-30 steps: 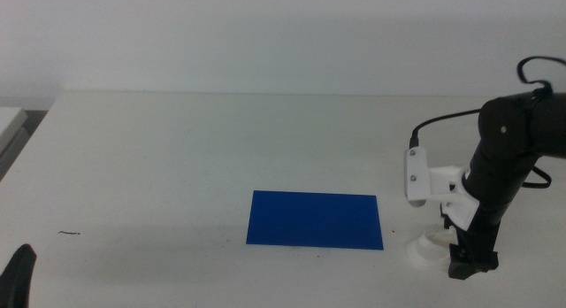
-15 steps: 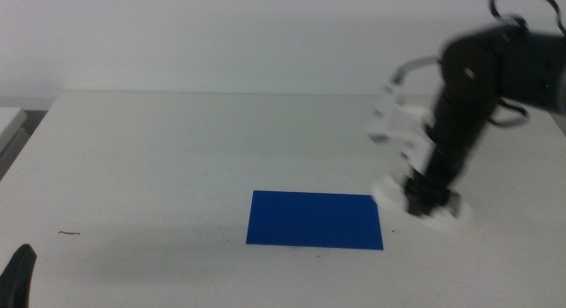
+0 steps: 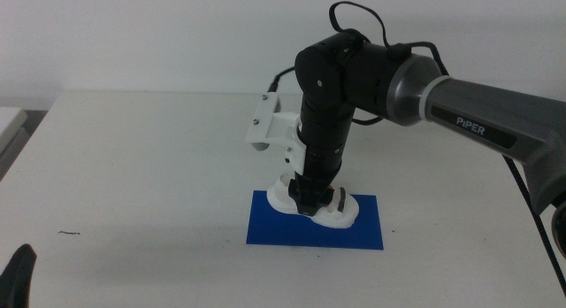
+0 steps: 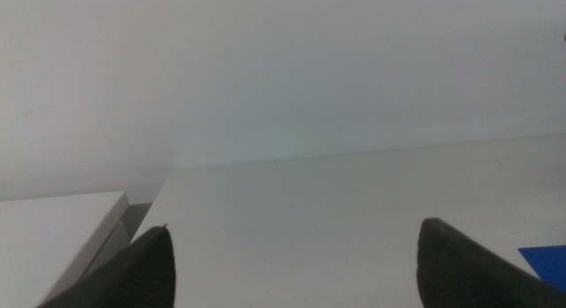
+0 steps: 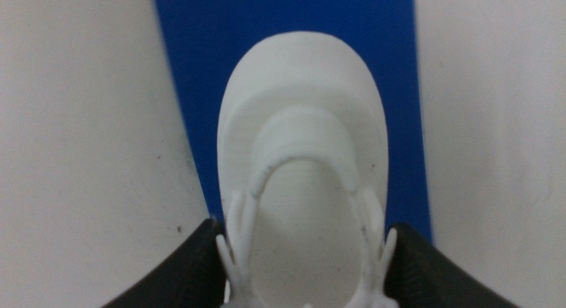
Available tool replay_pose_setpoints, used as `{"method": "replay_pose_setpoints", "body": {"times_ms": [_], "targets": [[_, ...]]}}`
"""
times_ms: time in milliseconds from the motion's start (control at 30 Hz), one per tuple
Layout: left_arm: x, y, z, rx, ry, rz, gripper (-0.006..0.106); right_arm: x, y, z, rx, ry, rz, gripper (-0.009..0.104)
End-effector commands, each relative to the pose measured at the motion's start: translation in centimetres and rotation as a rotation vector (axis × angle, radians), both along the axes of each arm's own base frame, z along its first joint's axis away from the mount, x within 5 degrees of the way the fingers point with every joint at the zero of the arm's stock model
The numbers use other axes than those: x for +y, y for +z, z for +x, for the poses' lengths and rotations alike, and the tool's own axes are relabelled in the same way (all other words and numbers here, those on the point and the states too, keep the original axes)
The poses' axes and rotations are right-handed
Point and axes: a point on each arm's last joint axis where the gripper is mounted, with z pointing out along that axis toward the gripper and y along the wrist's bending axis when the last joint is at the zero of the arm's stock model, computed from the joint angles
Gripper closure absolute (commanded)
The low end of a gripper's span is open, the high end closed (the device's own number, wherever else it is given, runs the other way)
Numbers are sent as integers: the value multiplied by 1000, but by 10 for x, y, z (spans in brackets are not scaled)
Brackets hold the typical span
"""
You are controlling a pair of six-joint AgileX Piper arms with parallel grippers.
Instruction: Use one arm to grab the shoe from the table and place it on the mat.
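This looks like a robotics lab or test bench. A plain white table stands against a bare pale wall, with no household or shop furnishings. A grey-and-black robot arm marked "PiPER" reaches over it, a black cable looping above, and 1 blue mat lies flat on the table.

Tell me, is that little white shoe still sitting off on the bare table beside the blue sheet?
No, the white sneaker is over the blue mat, held by the right end effector.
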Motion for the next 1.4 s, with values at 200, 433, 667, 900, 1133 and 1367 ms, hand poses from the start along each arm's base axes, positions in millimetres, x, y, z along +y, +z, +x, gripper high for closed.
{"method": "replay_pose_setpoints", "body": {"times_ms": [200, 433, 667, 900, 1133, 1367], "targets": [[0, 0, 0, -5, -1, -7, 7, 0, 6, 0, 58, -759, 100, 97], [0, 0, 0, -5, -1, -7, 7, 2, 5, -1, 140, -1314, 174, 97], [0, 0, 0, -5, -1, -7, 7, 1, 4, 0, 184, -1957, 240, 97], [0, 0, 0, -5, -1, -7, 7, 2, 4, -1, 227, -2369, 284, 97], [0, 0, 0, -5, -1, -7, 7, 0, -5, -3, 243, -2808, 291, 97], [0, 0, 0, -5, -1, -7, 7, -16, -24, -2, 285, -2893, 155, 97]]}}
